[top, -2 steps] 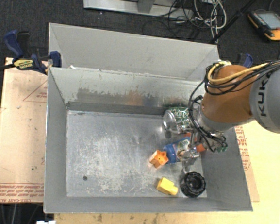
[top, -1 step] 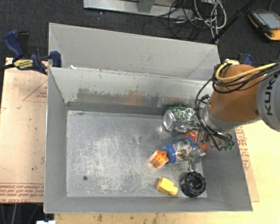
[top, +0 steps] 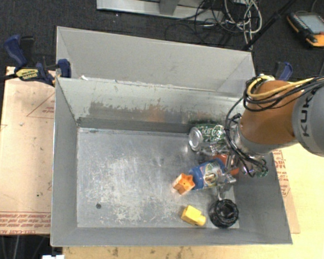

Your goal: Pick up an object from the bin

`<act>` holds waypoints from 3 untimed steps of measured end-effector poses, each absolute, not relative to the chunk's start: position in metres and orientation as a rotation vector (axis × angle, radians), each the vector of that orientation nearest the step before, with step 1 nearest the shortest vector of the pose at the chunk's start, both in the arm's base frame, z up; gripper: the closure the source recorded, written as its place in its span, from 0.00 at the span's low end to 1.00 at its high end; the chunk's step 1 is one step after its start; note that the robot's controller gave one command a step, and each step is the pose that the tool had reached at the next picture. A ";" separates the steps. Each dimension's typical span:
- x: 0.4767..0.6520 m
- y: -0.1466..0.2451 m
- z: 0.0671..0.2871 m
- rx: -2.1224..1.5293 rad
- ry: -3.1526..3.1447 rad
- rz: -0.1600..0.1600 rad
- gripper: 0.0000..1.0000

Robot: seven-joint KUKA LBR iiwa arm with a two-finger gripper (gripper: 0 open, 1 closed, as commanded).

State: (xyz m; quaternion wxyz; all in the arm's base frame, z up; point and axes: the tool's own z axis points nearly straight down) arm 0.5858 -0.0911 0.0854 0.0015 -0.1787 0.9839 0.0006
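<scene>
My gripper (top: 224, 166) is low in the right part of the bin, right over a blue and white thing (top: 203, 175) that lies against its lower left side. A small orange piece (top: 184, 183) touches the blue thing on the left. A green drink can (top: 202, 135) lies on its side just above and left of the gripper, near the back wall. A black coiled ring (top: 224, 212) rests below the gripper, and a yellow block (top: 193, 215) lies to the ring's left, near the front wall.
The arm with its orange cover and yellow cables reaches in over the bin's right wall and hides the floor beneath it. Bare bin floor spreads across the left half. All loose things crowd the right side.
</scene>
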 end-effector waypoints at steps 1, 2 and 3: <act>0.592 -0.093 0.075 -0.522 3.096 0.002 1.00; 0.592 -0.093 0.075 -0.521 3.096 0.002 1.00; 0.592 -0.093 0.076 -0.520 3.095 0.002 1.00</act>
